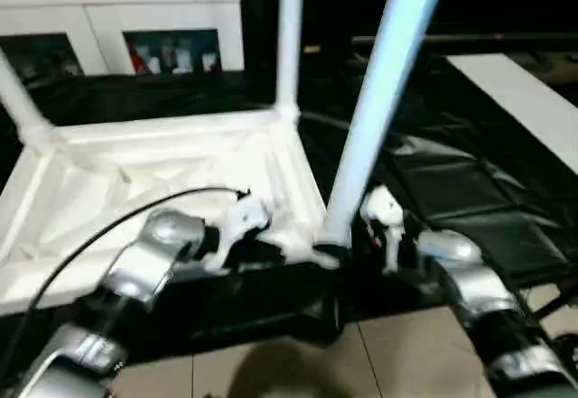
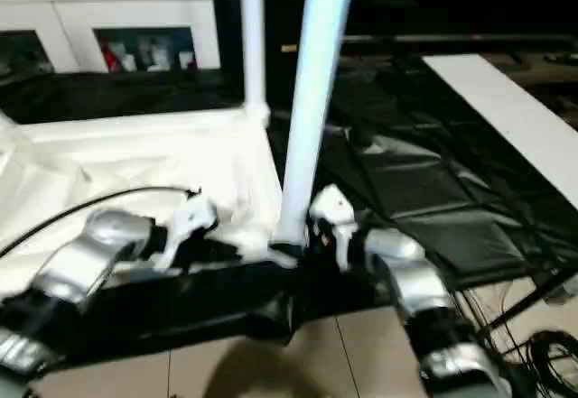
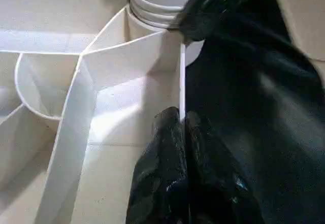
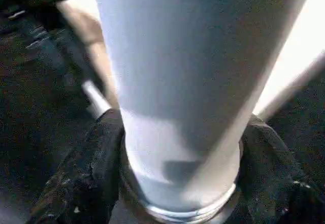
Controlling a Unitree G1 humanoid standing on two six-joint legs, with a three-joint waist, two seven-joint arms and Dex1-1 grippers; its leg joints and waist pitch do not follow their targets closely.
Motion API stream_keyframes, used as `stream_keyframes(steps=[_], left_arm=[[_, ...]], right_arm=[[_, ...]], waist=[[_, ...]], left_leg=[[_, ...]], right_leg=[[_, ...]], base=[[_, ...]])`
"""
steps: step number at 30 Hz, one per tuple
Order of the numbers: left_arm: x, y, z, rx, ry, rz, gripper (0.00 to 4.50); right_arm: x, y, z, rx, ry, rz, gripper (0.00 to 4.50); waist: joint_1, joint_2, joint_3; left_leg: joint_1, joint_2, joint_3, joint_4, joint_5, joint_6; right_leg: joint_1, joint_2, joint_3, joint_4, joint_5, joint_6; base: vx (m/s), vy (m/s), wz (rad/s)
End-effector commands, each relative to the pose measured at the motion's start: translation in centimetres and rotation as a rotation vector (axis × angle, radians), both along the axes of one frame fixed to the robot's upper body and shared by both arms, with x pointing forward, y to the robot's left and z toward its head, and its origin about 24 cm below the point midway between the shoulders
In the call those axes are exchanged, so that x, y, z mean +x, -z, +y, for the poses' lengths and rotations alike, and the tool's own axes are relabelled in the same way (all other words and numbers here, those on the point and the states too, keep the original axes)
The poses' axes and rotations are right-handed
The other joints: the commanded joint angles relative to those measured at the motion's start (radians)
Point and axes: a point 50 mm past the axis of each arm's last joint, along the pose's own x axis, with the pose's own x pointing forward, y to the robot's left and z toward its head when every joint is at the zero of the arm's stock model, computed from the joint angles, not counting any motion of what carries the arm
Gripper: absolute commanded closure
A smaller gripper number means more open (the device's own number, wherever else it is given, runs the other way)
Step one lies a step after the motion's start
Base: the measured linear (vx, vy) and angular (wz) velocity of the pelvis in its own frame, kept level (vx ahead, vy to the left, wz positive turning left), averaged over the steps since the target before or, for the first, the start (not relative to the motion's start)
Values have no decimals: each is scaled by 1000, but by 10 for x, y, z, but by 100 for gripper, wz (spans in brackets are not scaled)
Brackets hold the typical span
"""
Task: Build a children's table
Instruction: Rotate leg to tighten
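Setting: black sheeting [image 1: 470, 190] over tiled floor [image 1: 406, 362]; white cabinet [image 1: 135, 19] upper left.

Left eye view: upturned tabletop [image 1: 163, 190] centre-left; leg [image 1: 379, 100] standing in its near right corner.

Left wrist view: left claw [image 3: 180, 132], fingers together, at tabletop rim.

Right wrist view: right claw [image 4: 177, 148] clamped around leg base.

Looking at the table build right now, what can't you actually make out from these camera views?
- Whether the near leg is fully seated in its corner socket: in the head views the right gripper covers its base.
- The tops of that leg and the far leg: cut off by the upper edge.
- The tabletop's left part: cut off by the left edge.
- The cabinet's contents: blurred behind the glass.
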Motion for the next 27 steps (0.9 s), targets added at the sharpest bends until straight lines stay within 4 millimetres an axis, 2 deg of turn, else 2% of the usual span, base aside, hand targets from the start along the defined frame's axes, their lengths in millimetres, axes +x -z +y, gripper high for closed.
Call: stream_keyframes(steps=[1,4,5,6,7,8,10,11,17,18,19,21,23,27], left_arm=[[10,9,-5,-5,-153,-12,450],[18,11,-16,-7,-239,-31,450],[21,12,-20,-8,-266,-37,450],[23,12,-23,-8,-283,-41,450],[27,13,-32,-8,-336,-53,450],[28,13,-33,-8,-340,-55,450],[32,13,-40,-1,-371,-79,450],[36,12,-44,13,-383,-107,450],[34,12,-47,31,-324,-120,450],[33,13,-46,33,-300,-119,450],[31,14,-43,33,-274,-111,450],[30,14,-40,36,-261,-112,450],[26,15,-35,32,-199,-101,450],[21,15,-26,36,-127,-92,450]], right_arm=[[12,5,-6,-22,231,4,179],[19,10,-3,-12,394,22,179],[21,11,-2,-15,446,30,179],[22,13,-1,-18,478,35,179],[26,15,2,-32,577,41,179],[26,15,2,-33,586,41,179],[30,14,7,-39,644,34,179],[33,12,15,-32,652,30,179],[32,4,30,48,533,-10,179],[32,-1,29,86,516,-30,123],[31,-7,25,119,486,-62,109],[30,-9,23,121,462,-79,103],[28,-17,12,131,402,-111,74],[24,-22,-2,82,275,-115,44]], waist=[[-7,6,-52],[-9,8,-53],[-10,5,-52],[-11,8,-53],[-9,9,-55],[-9,10,-55],[-8,12,-56],[-7,14,-58],[-1,13,-61],[0,13,-60],[1,15,-60],[0,14,-61],[-6,7,-59],[-4,11,-58]], left_leg=[[11,6,0,-75,-356,-28],[5,6,-1,-75,-350,-17],[5,5,2,-74,-345,-15],[8,3,2,-73,-348,-17],[5,2,1,-73,-338,-14],[6,2,3,-72,-334,-14],[4,1,3,-71,-327,-7],[6,1,4,-70,-327,-5],[-1,2,6,-69,-288,28],[0,3,7,-69,-290,34],[-1,4,7,-69,-288,37],[-6,4,5,-70,-280,44],[-11,2,3,-74,-276,49],[-5,6,6,-72,-277,52]], right_leg=[[36,-28,19,-77,-369,-192],[37,-27,19,-79,-359,-180],[35,-26,20,-81,-357,-179],[32,-25,20,-80,-366,-179],[35,-26,19,-82,-368,-173],[32,-27,20,-82,-364,-174],[34,-25,20,-83,-350,-171],[33,-26,20,-83,-343,-172],[41,-28,18,-78,-272,-189],[41,-28,18,-79,-278,-190],[42,-29,18,-79,-281,-190],[46,-28,17,-76,-258,-187],[52,-27,13,-79,-286,-179],[43,-29,17,-84,-325,-174]], base=[[0,0,0],[0,0,0],[0,0,0],[0,0,0],[0,0,0],[0,0,0],[0,0,0],[0,0,0],[0,0,0],[0,0,0],[0,0,0],[0,0,0],[0,0,0],[0,0,0]])
